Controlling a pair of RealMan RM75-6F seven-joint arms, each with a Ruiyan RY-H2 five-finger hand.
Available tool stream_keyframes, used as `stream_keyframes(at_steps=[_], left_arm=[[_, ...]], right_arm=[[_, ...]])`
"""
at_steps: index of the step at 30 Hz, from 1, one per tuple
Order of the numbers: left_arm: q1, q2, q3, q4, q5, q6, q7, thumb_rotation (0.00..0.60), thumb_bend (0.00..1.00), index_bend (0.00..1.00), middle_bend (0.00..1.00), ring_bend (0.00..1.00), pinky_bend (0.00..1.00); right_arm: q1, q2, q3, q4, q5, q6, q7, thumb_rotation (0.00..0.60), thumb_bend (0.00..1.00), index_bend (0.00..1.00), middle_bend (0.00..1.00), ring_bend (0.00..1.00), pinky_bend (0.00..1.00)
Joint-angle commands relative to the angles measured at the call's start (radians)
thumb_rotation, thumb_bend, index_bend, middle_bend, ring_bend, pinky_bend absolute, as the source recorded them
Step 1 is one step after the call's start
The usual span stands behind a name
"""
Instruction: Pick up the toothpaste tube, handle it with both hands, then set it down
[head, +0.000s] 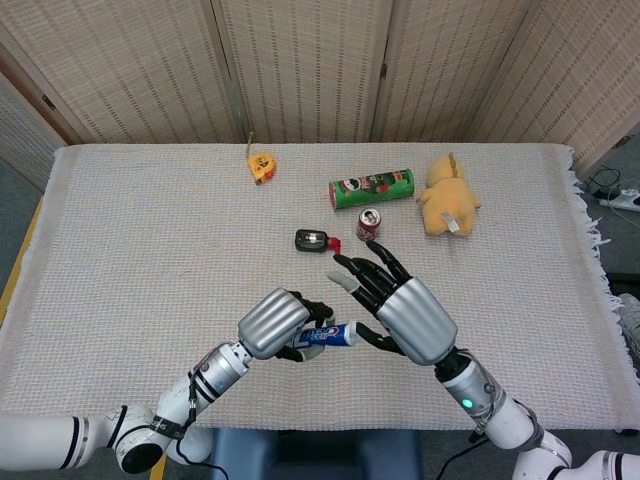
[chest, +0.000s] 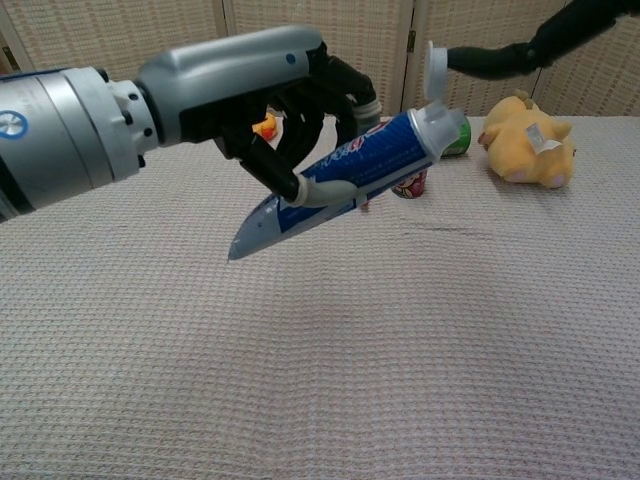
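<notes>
My left hand (head: 275, 322) grips the blue and white toothpaste tube (head: 330, 334) above the table's front part. In the chest view the left hand (chest: 250, 90) holds the tube (chest: 350, 170) tilted, crimped end down to the left and cap end up to the right. The white flip cap (chest: 436, 68) stands hinged open above the nozzle. My right hand (head: 400, 305) hovers just right of the tube with its fingers spread. In the chest view one of its black fingers (chest: 495, 58) reaches in from the upper right and meets the raised cap.
Behind the hands lie a green chips can (head: 372, 188), a small red can (head: 368, 225), a yellow plush toy (head: 447, 197), a black and red gadget (head: 314, 240) and a yellow tape measure (head: 261, 166). The woven cloth (head: 130, 250) covers the table.
</notes>
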Motion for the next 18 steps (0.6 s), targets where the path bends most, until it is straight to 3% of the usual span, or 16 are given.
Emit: stream_keyframes(at_steps=[1, 10, 18], left_arm=[[0.001, -0.001, -0.001, -0.002, 0.000, 0.002, 0.006, 0.600, 0.53, 0.74, 0.80, 0.70, 0.63], [0.015, 0.010, 0.007, 0.039, -0.005, 0.008, 0.003, 0.600, 0.53, 0.74, 0.80, 0.69, 0.63], [0.024, -0.046, 0.057, 0.216, 0.009, 0.002, 0.089, 0.600, 0.53, 0.73, 0.80, 0.67, 0.59]], right_arm=[[0.011, -0.009, 0.006, -0.005, 0.012, -0.014, -0.013, 0.583, 0.36, 0.12, 0.11, 0.17, 0.00], [-0.019, 0.017, -0.029, 0.012, -0.004, 0.022, 0.024, 0.586, 0.36, 0.12, 0.11, 0.17, 0.00], [-0.127, 0.087, -0.109, 0.108, -0.051, 0.149, 0.147, 0.584, 0.36, 0.12, 0.12, 0.17, 0.00]])
